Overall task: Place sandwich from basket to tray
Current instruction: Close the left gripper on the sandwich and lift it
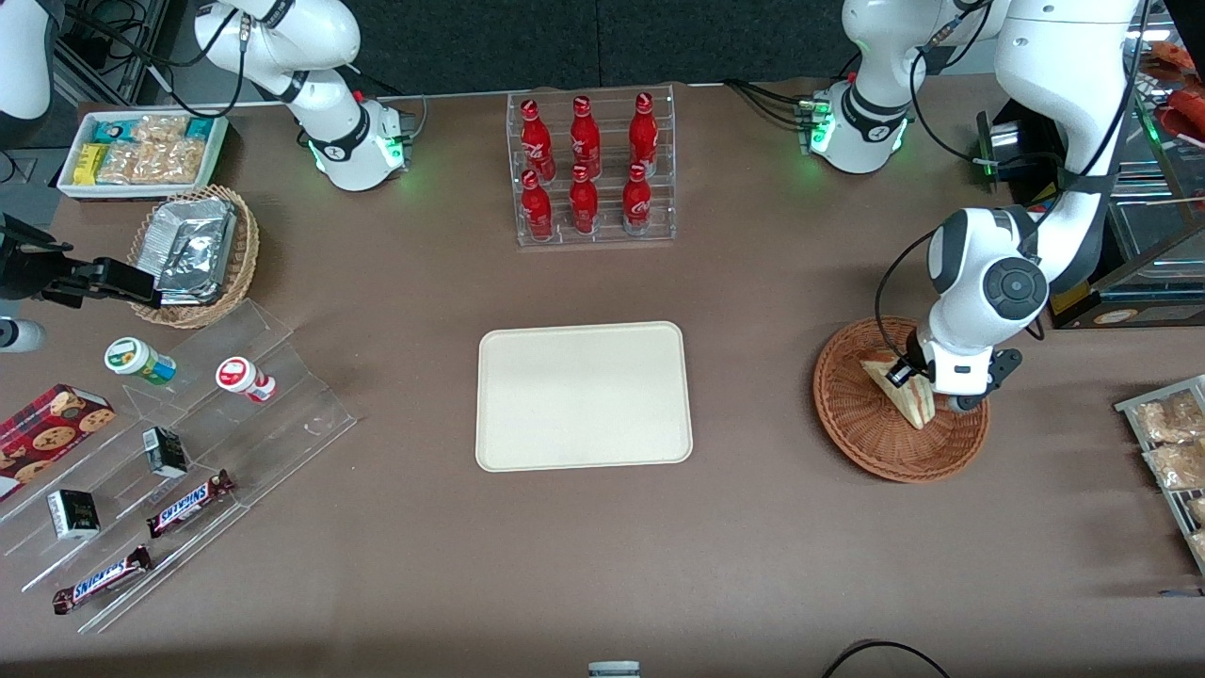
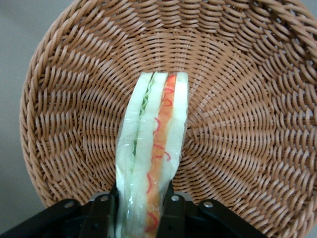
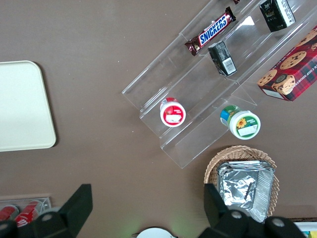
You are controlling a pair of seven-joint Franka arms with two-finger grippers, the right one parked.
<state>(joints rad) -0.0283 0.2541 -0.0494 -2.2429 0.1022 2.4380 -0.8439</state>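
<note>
The sandwich (image 1: pixel 901 389) is a pale wedge standing on edge in the reddish-brown wicker basket (image 1: pixel 866 435) toward the working arm's end of the table. In the left wrist view the sandwich (image 2: pixel 153 148) shows its green, white and red layers under clear wrap, above the basket weave (image 2: pixel 237 109). My gripper (image 1: pixel 927 386) hangs low over the basket and is shut on the sandwich, one black finger (image 2: pixel 103 214) pressed on each bread face, gripper (image 2: pixel 141 215) at its near end. The cream tray (image 1: pixel 584 395) lies bare at the table's middle.
A clear rack of red bottles (image 1: pixel 591 169) stands farther from the front camera than the tray. A tan basket of foil packets (image 1: pixel 196 254), a clear stepped display with snacks (image 1: pixel 169 452) and a white snack box (image 1: pixel 141 151) sit toward the parked arm's end. Packets (image 1: pixel 1172 443) lie beside the basket.
</note>
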